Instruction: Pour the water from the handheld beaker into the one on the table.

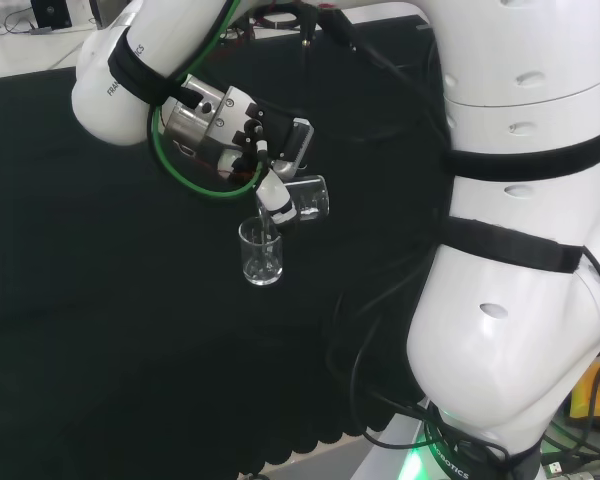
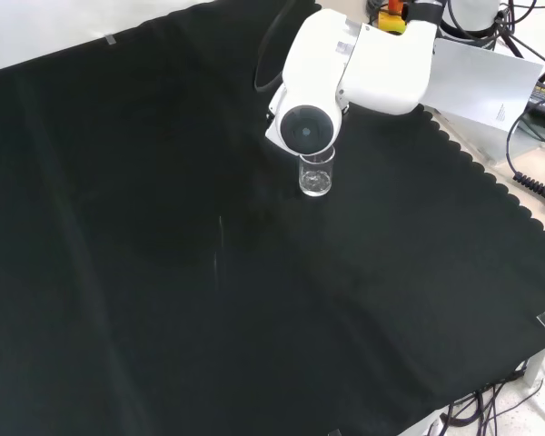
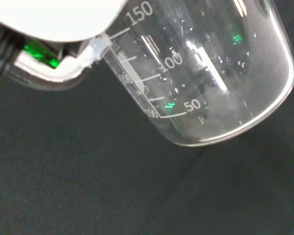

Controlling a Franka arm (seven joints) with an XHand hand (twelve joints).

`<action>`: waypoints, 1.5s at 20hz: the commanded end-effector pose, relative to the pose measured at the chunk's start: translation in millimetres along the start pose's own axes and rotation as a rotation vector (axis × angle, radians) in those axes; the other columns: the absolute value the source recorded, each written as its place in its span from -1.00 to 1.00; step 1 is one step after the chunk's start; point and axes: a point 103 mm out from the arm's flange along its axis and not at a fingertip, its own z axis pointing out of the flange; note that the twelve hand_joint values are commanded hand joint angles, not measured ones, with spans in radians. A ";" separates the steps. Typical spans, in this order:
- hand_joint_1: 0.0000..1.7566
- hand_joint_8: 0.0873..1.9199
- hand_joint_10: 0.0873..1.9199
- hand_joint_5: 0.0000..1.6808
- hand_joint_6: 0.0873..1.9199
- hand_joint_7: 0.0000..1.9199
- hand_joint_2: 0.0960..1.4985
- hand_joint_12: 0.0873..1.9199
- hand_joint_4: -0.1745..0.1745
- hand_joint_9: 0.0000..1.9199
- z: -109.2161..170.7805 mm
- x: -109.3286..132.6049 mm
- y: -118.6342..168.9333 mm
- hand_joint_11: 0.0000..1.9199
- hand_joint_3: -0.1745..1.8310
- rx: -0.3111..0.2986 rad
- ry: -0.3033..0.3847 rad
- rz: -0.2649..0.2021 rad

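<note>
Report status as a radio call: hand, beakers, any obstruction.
Hand shut on handheld beaker, tipped on its side over table beaker. Table beaker upright on black cloth. Nothing in the way near them.

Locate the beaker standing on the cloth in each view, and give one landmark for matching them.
Head view: the standing beaker is upright left of centre, just below the tilted beaker in the hand.
Front view: it stands upper centre, right under the arm's round grey cap.
Wrist view: I cannot make it out there.
Shared landmark: the black cloth.
</note>
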 end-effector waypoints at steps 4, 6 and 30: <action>0.50 -0.41 -1.00 0.56 -0.37 0.43 -0.38 -0.34 -1.00 0.87 6.7 -8.3 -9.8 0.51 0.01 -0.186 0.131 -0.038; 0.50 -0.41 -1.00 0.56 -0.37 0.43 -0.38 -0.34 -1.00 0.87 9.6 -11.3 -11.4 0.51 0.01 -0.212 0.150 -0.043; 0.50 -0.41 -1.00 0.55 -0.36 0.42 -0.37 -0.35 -1.00 0.85 55.0 -67.2 -3.9 0.49 0.00 -0.602 0.492 -0.107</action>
